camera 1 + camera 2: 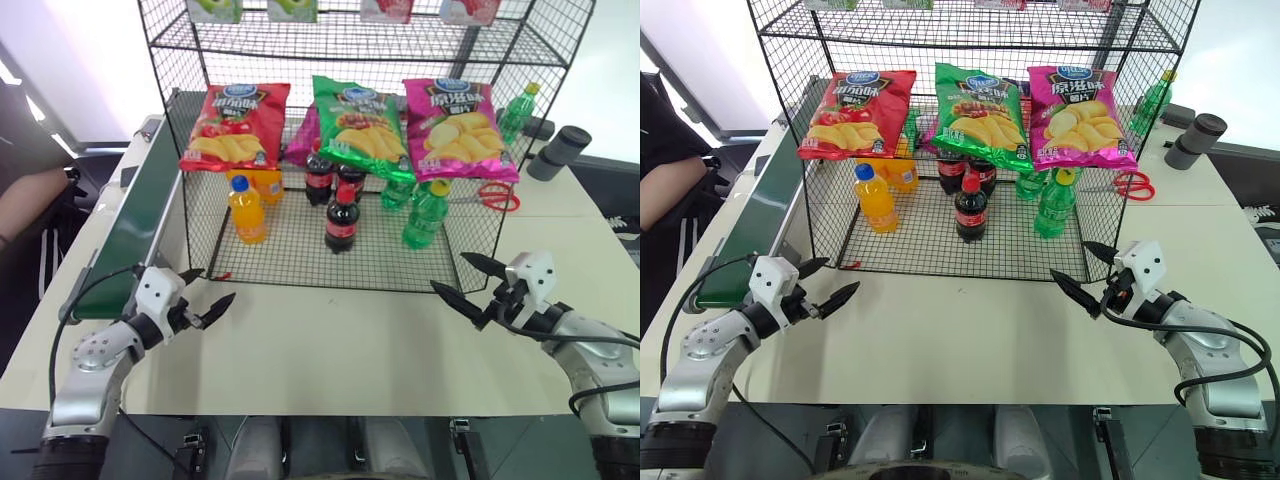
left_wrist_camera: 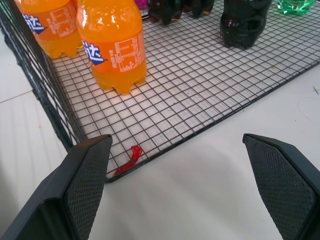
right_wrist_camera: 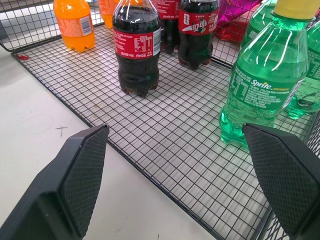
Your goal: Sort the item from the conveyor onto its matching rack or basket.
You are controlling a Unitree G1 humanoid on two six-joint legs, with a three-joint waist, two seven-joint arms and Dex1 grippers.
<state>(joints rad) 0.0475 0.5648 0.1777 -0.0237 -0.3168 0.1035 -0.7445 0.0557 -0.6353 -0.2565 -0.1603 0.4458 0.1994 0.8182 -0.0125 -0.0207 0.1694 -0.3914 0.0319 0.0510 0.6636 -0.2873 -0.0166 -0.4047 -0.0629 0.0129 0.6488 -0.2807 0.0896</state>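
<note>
Cola bottle (image 1: 341,220): small, dark liquid, red cap and red label, standing upright on the bottom tier of the black wire rack (image 1: 300,262), in front of further cola bottles (image 1: 333,178), between an orange soda bottle (image 1: 247,210) and a green bottle (image 1: 425,215). Conveyor (image 1: 130,235): green belt lying bare at the rack's left side. Left tool (image 1: 208,296) and right tool (image 1: 468,280): both hovering over the white worktop (image 1: 340,350) with fingers spread wide, gripping nothing. Step in hand, judged: placing looks finished, arms standing clear. Next move: waiting for another item on the belt.
</note>
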